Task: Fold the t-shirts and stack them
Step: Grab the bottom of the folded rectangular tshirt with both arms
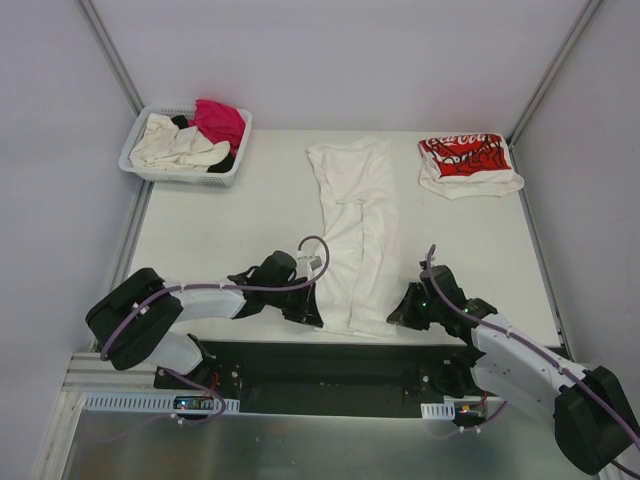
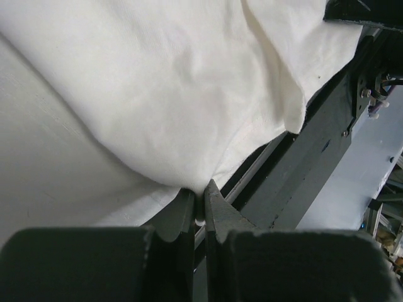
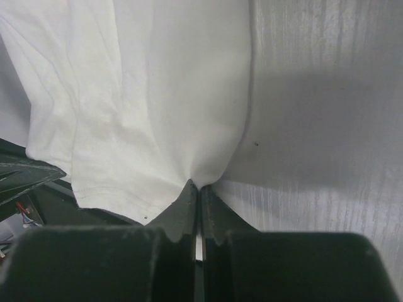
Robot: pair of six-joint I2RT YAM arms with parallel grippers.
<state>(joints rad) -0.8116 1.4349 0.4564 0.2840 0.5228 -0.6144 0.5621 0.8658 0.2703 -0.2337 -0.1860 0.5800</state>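
Note:
A plain white t-shirt (image 1: 355, 225) lies as a long narrow strip down the middle of the table, its hem at the near edge. My left gripper (image 1: 308, 308) is shut on the hem's left corner, and the cloth (image 2: 157, 94) bunches into the closed jaws (image 2: 200, 196). My right gripper (image 1: 403, 312) is shut on the hem's right corner, where the white cloth (image 3: 157, 88) puckers into the fingertips (image 3: 199, 187). A folded white t-shirt with red print (image 1: 466, 163) rests at the back right.
A white slotted basket (image 1: 143, 165) at the back left holds cream (image 1: 175, 145), magenta (image 1: 220, 120) and black cloth. The table's near edge and the dark base rail (image 1: 330, 365) lie just on the near side of both grippers. Grey walls enclose the table.

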